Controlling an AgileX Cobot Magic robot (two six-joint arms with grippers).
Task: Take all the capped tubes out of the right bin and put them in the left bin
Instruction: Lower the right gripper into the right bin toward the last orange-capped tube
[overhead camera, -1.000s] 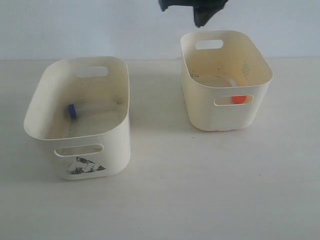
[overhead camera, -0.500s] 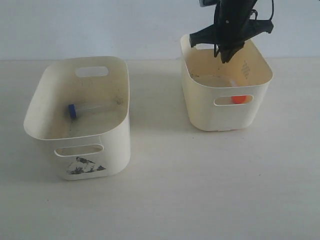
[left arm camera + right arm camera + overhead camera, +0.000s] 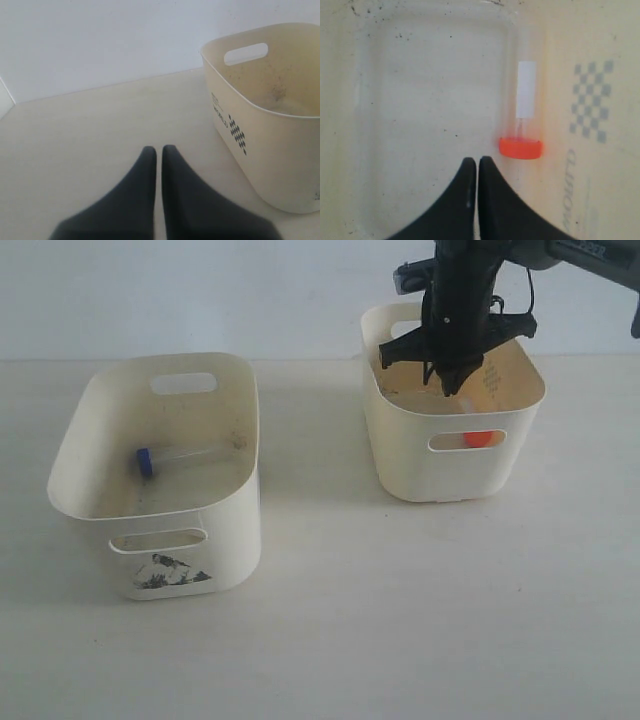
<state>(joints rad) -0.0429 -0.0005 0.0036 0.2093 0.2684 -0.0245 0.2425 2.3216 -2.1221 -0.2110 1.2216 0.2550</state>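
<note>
The right bin [image 3: 452, 468] holds an orange-capped tube [image 3: 522, 120] lying on its floor by the wall; its orange cap [image 3: 478, 438] shows through the front handle slot. My right gripper [image 3: 447, 383] hangs inside this bin, shut and empty; in the right wrist view its tips [image 3: 477, 161] sit just beside the cap, apart from it. The left bin [image 3: 150, 502] with the torn sticker holds one blue-capped tube [image 3: 178, 458]. The second blue-capped tube is not in view. My left gripper [image 3: 157, 148] is shut over bare table, beside a bin [image 3: 265, 135].
The right arm [image 3: 470, 300] comes down from the top edge over the right bin's back rim. A white wall runs behind the table. A grey checkered mark [image 3: 590, 102] is on the right bin's inner wall.
My right gripper has come down from above the right bin into it, toward the orange-capped tube. The bins and tubes have not moved.
</note>
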